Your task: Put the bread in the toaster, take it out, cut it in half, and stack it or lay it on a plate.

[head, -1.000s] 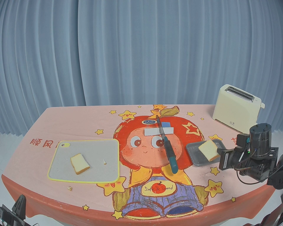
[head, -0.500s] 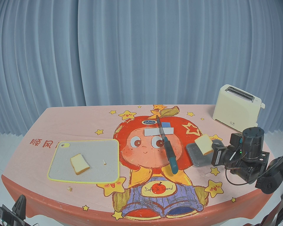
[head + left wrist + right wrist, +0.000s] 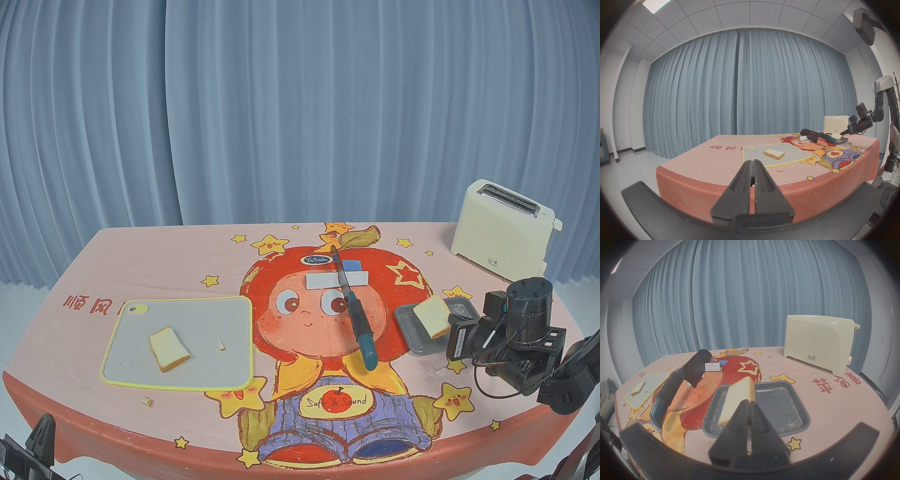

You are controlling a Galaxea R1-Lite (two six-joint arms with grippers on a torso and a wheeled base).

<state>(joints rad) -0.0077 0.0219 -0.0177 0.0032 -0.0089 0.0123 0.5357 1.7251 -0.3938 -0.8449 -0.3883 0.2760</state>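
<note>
**Slice is off the tray and in my grip**

Nearest me, my left pincer (image 3: 753, 175) hangs below the table's front edge, clenched on nothing. Past it, on the cutting board (image 3: 206, 331), lies a second piece of bread (image 3: 169, 348), untouched over the last second.

The change is on my right side. A second ago the slice (image 3: 432, 315) lay flat on the grey tray (image 3: 409, 325) with my right pincer (image 3: 450, 326) just beside it. Half a second ago I had it lifted on edge. Now I have eased it down a little, and it hangs over the tray's left and middle part. My right pincer is clamped on one edge of the slice, which stands tilted rather than upright. From the wrist, the crumbed tray floor shows bare to the right of the bread.

The knife (image 3: 356, 306) lies near the tray on the tablecloth, as before. Farthest off, the toaster (image 3: 503, 228) stands well apart behind the tray, slot upward.

I judge the pick-up done and the toaster next. That calls for raising the slice above the slot and turning it to match the slot's line. With only a corner-side hold, the bread may swing or tear on the way.
</note>
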